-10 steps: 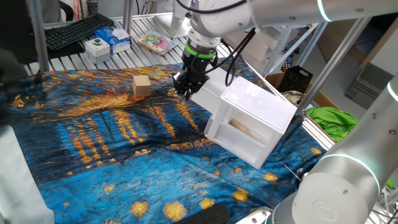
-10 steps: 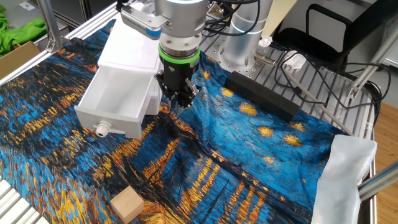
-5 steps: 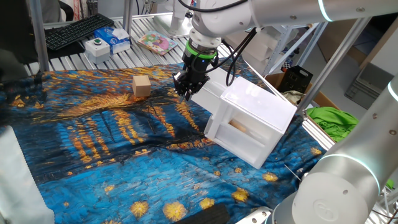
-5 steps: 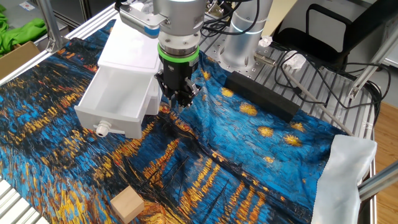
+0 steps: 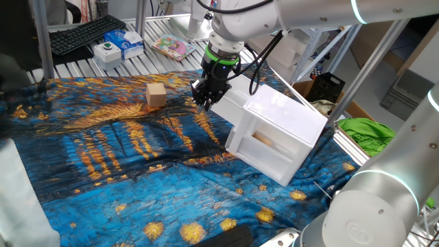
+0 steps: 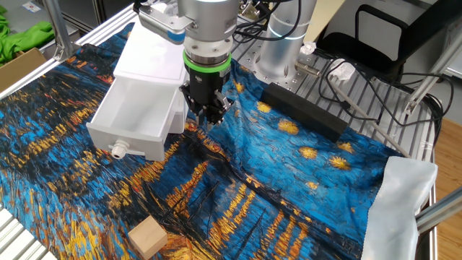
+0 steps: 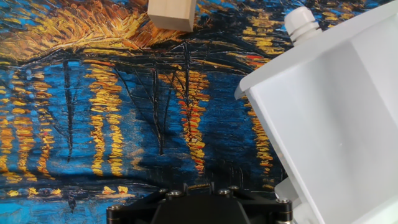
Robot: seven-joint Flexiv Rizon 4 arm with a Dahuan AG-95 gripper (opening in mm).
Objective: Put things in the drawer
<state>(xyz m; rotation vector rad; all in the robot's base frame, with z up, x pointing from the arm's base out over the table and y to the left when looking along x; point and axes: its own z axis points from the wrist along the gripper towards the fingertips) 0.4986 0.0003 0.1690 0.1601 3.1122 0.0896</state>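
Fingers (image 6: 208,120) just beside drawer (image 6: 127,137) corner, block (image 6: 148,237) well apart

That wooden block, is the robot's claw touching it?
Apart. The other fixed view shows the gripper beside the drawer, the wooden block far off on the cloth.

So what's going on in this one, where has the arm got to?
A single robot arm is meant to put a wooden block into the drawer of a small white cabinet. The drawer is pulled open and looks empty. The gripper hangs just beside the drawer's side wall, pointing down at the painted cloth, its fingers close together with nothing between them. The block sits on the cloth well away from the gripper, untouched.
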